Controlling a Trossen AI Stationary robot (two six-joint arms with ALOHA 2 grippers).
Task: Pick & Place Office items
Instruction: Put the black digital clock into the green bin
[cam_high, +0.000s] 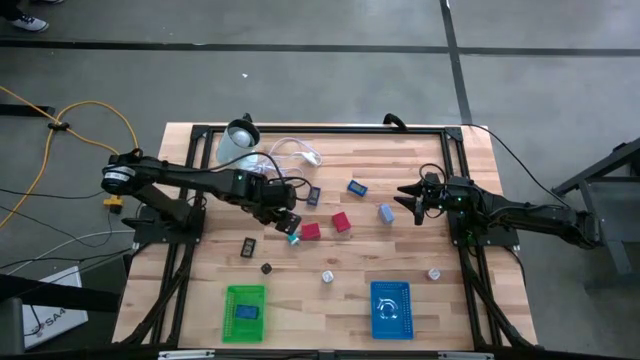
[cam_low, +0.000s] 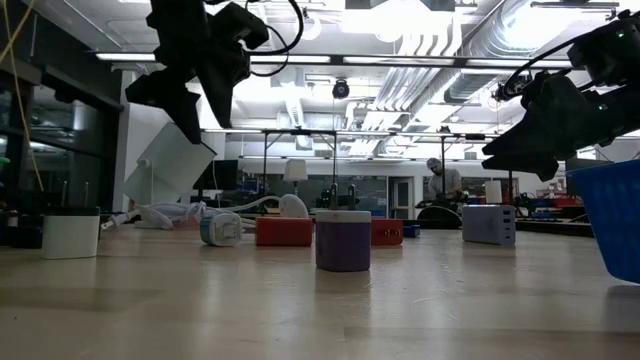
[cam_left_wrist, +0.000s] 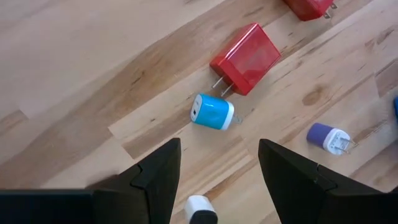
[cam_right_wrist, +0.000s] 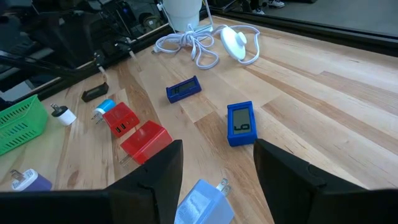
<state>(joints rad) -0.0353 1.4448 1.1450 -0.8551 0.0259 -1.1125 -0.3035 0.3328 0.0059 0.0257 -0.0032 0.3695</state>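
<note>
- Over the middle of the wooden tabletop, the left claw hung above a small cyan-and-white charger; its fingers stood apart with nothing between them, and the charger lay free on the planks just beside a glossy red plug block.
- Toward the right side, the right claw hovered released and empty over a pale blue plug cube with two metal prongs.
- By my judgement this was the approach stage of a pick: neither claw had closed on anything. A grasp would call for each to come down, straddle its piece and clench across the flat sides.
- Other office items lay scattered well apart: a second red block, two blue rectangular pieces with small screens, a slim black piece, a purple-and-white charger.
- A green mesh basket and a blue one sat at the near edge, each already holding something.
- A coiled white cable lay at the far edge, soft and looped against the hard, smooth plastic blocks.
</note>
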